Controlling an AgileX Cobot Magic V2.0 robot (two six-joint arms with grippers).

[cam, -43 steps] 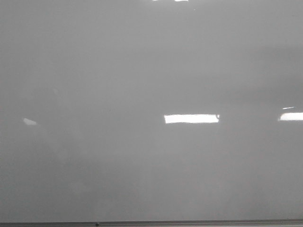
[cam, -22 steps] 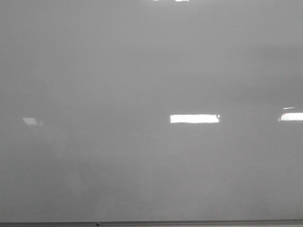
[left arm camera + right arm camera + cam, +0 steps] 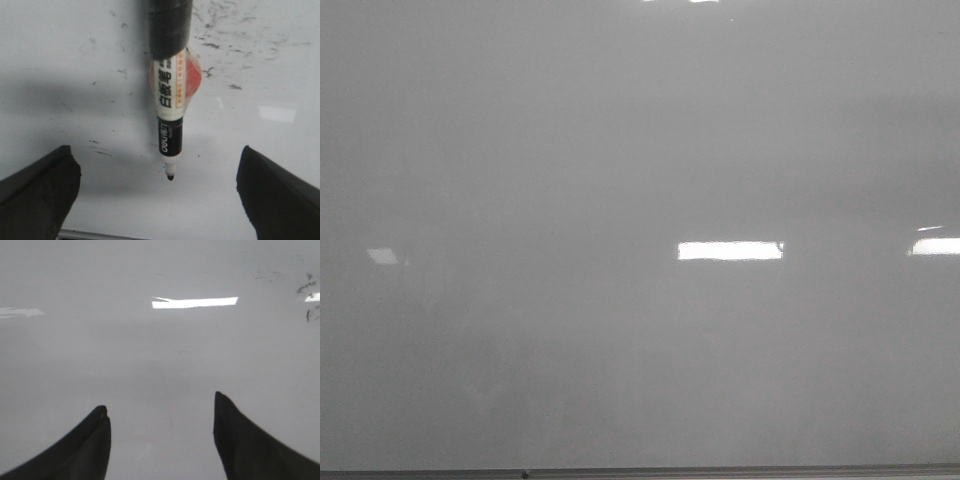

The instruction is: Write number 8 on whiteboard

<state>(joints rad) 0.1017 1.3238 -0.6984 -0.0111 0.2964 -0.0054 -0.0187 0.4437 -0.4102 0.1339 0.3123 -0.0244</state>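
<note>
Glossy grey whiteboard (image 3: 620,150) showing blank; cylindrical black-tipped marker (image 3: 170,125) pointing at it. Left end effector (image 3: 159,190) and right end effector (image 3: 162,440) both sitting spread, released.

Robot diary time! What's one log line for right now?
whiteboard: no 8 drawn | marker: tip near board | left gripper: open | right gripper: open, empty

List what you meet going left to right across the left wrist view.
Left finger → marker, tip just off the whiteboard → red-orange label at the marker's side → black smudges → bright reflection → right finger.
</note>
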